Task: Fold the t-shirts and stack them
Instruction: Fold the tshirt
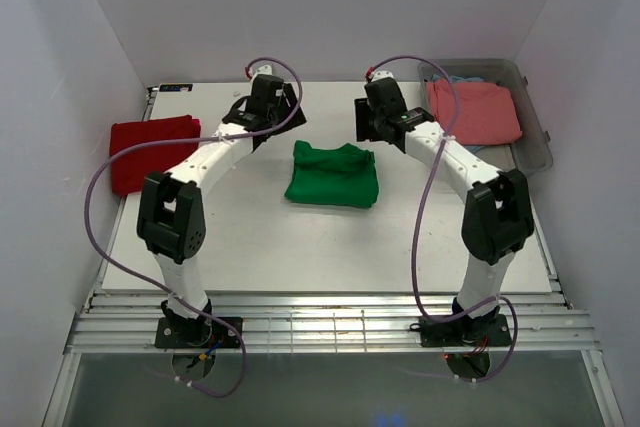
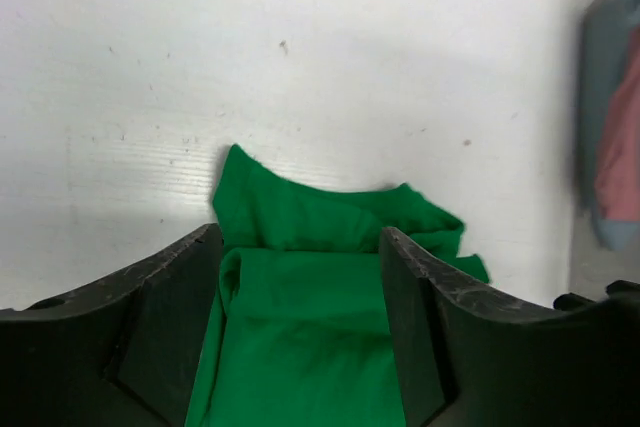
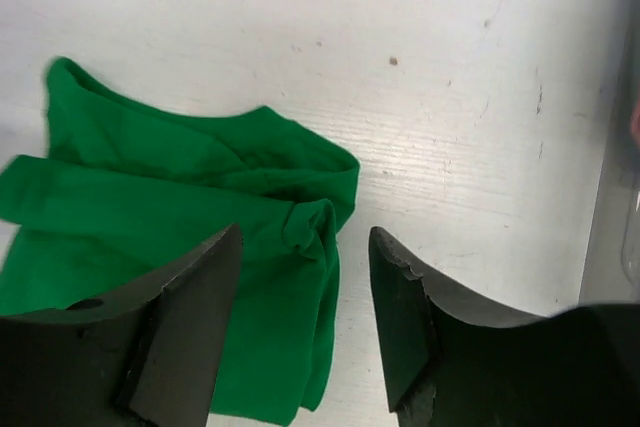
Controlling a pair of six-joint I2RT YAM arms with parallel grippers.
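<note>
The plain green t-shirt [image 1: 333, 175] at centre is bright against the white table [image 1: 330, 247]. The red t-shirt [image 1: 150, 150] at left is deep. Far right, the pink t-shirt [image 1: 475, 112] is salmon, its bin [image 1: 538, 147] clear grey.

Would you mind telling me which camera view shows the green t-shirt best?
The top external view: the whole green t-shirt is visible there, unobstructed. Each wrist view shows only part of it, close up.

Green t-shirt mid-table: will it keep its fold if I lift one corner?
Probably not: the green t-shirt is soft, wrinkled cloth, so it would likely droop and unfold. Pushed, its loose layers would probably bunch rather than slide.
</note>
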